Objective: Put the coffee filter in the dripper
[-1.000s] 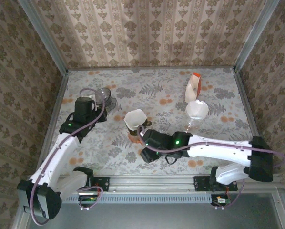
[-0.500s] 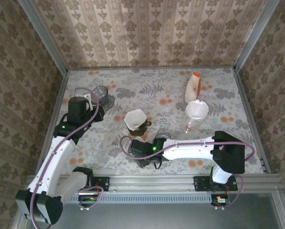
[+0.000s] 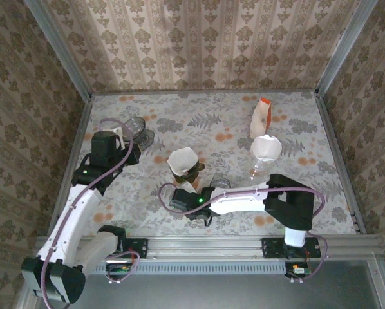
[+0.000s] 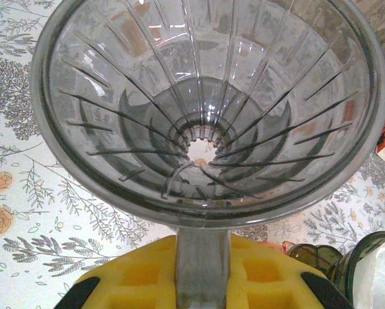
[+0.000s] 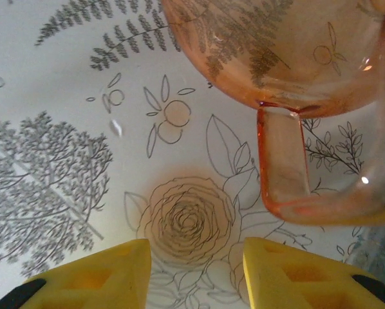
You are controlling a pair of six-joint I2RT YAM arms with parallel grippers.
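While the left gripper (image 4: 202, 277) clamps the clear dripper (image 4: 205, 109) by its handle, the right gripper (image 5: 196, 270) gapes empty; grasping the pink cup looks next.

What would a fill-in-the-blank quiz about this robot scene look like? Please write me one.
The left gripper is shut on the ____ of a clear ribbed dripper.
That dripper is ____: no filter paper lies in it.
The right gripper is ____, with just the flowered table showing between its fingers.
Both grippers' fingers are coloured ____.

Missing words: handle; empty; open; yellow.
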